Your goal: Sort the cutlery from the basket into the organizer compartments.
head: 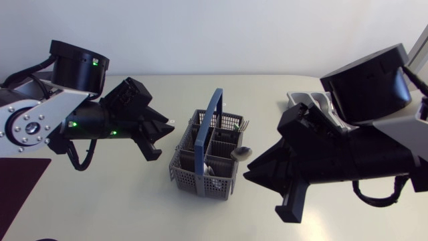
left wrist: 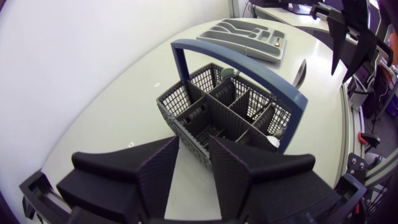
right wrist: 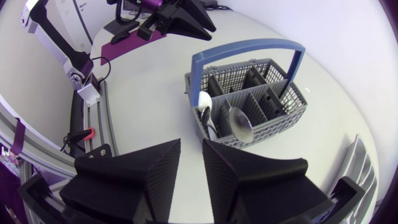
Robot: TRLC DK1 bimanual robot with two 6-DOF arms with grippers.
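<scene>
— How far along is it?
— Barely begun: spoons (right wrist: 239,124) sit in the basket (right wrist: 273,121) on the surface (head: 120,201); organizer (left wrist: 242,38) looks nearly bare.
— The claws?
— Left claw (left wrist: 194,146) and right claw (right wrist: 191,144): narrowly parted, holding nothing.

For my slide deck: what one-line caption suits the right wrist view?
Open right gripper facing the blue-handled grey basket, a spoon standing in its near end.
</scene>
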